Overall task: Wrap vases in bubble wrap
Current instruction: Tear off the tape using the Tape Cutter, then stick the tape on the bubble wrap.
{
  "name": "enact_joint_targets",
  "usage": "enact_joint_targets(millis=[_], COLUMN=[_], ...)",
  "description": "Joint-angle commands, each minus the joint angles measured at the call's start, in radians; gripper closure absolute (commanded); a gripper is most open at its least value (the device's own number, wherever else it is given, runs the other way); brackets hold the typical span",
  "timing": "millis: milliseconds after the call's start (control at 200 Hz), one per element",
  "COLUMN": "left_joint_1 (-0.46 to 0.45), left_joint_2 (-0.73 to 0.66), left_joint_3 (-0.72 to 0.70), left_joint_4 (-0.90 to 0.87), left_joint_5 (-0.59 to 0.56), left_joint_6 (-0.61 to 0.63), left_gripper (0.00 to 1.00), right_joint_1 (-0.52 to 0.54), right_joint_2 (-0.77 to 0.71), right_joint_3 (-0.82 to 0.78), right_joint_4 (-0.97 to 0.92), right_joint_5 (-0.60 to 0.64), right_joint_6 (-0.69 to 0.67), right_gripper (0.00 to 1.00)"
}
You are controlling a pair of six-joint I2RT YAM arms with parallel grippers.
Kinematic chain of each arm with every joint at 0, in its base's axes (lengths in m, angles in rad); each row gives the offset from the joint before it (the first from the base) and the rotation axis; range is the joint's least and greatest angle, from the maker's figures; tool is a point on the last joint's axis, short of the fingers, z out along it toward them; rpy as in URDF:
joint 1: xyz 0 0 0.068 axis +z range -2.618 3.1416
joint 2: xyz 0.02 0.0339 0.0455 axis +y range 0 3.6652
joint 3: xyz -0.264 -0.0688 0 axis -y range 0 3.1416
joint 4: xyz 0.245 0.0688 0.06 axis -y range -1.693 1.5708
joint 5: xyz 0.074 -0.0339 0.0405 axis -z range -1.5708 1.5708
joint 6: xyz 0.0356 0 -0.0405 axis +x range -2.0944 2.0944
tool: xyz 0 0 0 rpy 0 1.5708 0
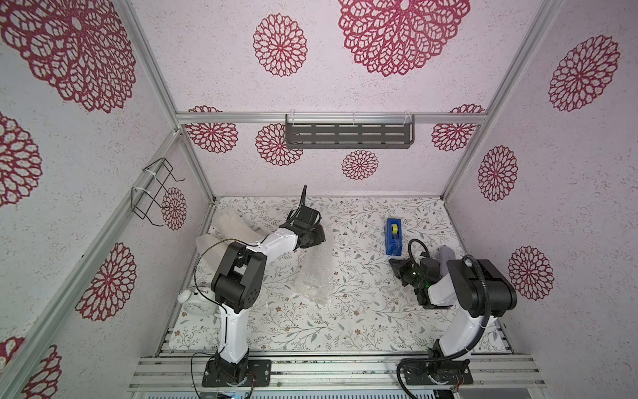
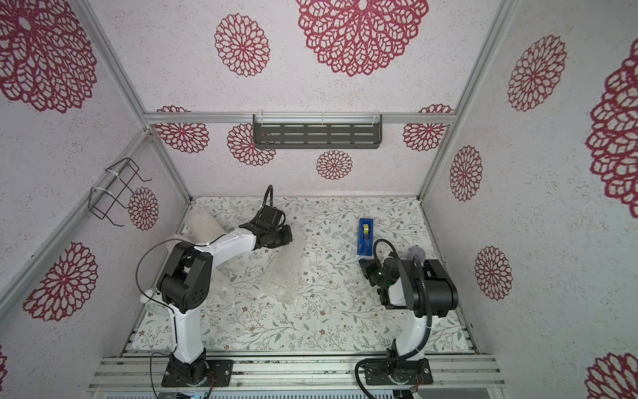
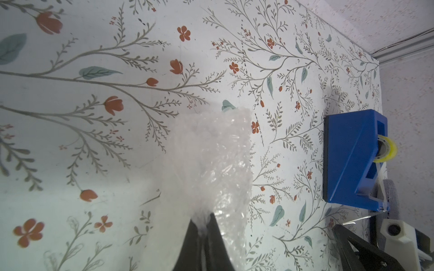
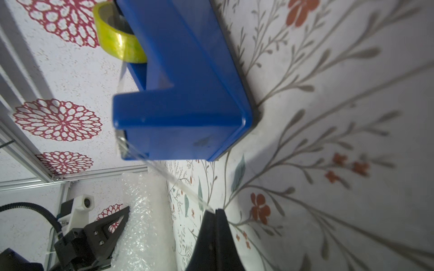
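My left gripper (image 3: 203,219) is shut on a pinched edge of a bubble wrap sheet (image 3: 211,152). In both top views this sheet (image 1: 312,276) (image 2: 284,273) hangs from the gripper (image 1: 316,238) down to the table's middle; I cannot tell if a vase is inside it. A cylinder-shaped bundle in bubble wrap (image 1: 226,224) (image 2: 203,224) lies at the back left. My right gripper (image 4: 215,211) (image 1: 397,266) is shut on a clear tape strip (image 4: 178,183) stretched from the blue tape dispenser (image 4: 183,93) (image 1: 393,236).
A white alarm clock (image 1: 193,304) sits by the left arm's base at the table's left edge. A greyish upright thing (image 1: 447,255) stands behind the right arm. A dark shelf (image 1: 348,134) hangs on the back wall and a wire rack (image 1: 155,190) on the left wall.
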Motion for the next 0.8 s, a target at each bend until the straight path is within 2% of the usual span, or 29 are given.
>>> enact_joint_targets(millis=[0,160,315,410,590,796], left_joint_1=[-0.014,-0.015,-0.017,-0.017,-0.024,-0.036], left_joint_2=[0.018,0.02,0.02,0.022,0.036,0.067], left_joint_3=[-0.035,-0.031,-0.032,-0.031,-0.008,0.038], left_joint_4=[-0.104,-0.094,-0.09,-0.079,-0.077,-0.104], left_joint_5=[0.008,0.022,0.024,0.05,0.144,0.219], left_joint_6=[0.019,0.029,0.029,0.044,0.145,0.222], left_gripper=[0.94,0.94,0.95,0.95,0.95,0.96], right_joint_1=[0.052,0.075,0.089,0.104,0.147,0.3], right_joint_2=[0.03,-0.004,0.015,-0.027,-0.197,-0.408], right_joint_3=[-0.02,-0.006,-0.012,-0.008,0.082,0.233], right_joint_4=[-0.032,-0.105,-0.056,-0.026,-0.121,-0.646], right_joint_5=[-0.003,0.03,0.021,-0.005,-0.235,-0.313], right_joint_6=[0.06,0.04,0.056,0.001,-0.271,-0.758], right_gripper=[1.0,1.0,1.0,1.0,1.0,1.0])
